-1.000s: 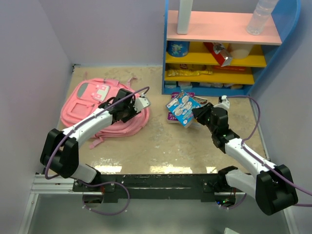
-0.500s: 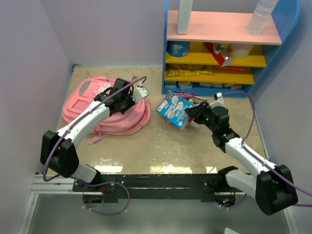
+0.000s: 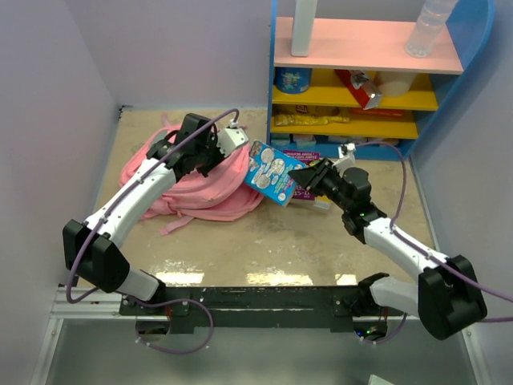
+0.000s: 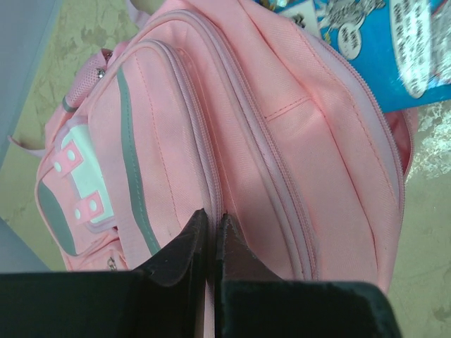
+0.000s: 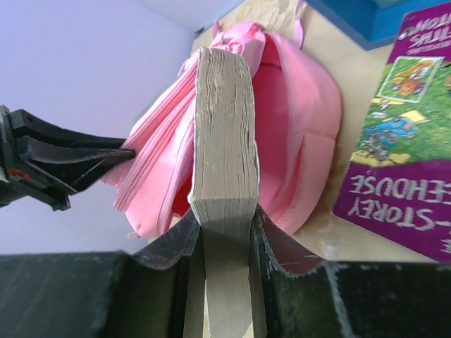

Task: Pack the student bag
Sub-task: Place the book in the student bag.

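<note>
The student bag (image 3: 188, 188) is a soft pink backpack lying at the left of the table, with its grey-and-white patch (image 4: 77, 190) showing in the left wrist view. My left gripper (image 3: 215, 160) is shut on a zipper seam of the bag (image 4: 310, 162), its tips (image 4: 210, 220) pinching the pink fabric and holding the edge up. My right gripper (image 3: 309, 175) is shut on a thick blue-covered book (image 3: 268, 172), held on edge. The book's pages (image 5: 224, 127) point at the bag's raised side (image 5: 303, 120).
A purple storybook (image 5: 402, 134) lies flat on the table under and right of the held book. A blue shelf unit (image 3: 361, 88) with yellow and pink shelves, packets and a bottle stands at the back right. Lilac walls close the left and back.
My left gripper closed on the bag's seam and pulled the fabric up and back. My right arm carried the blue book leftward until it came right next to the bag.
</note>
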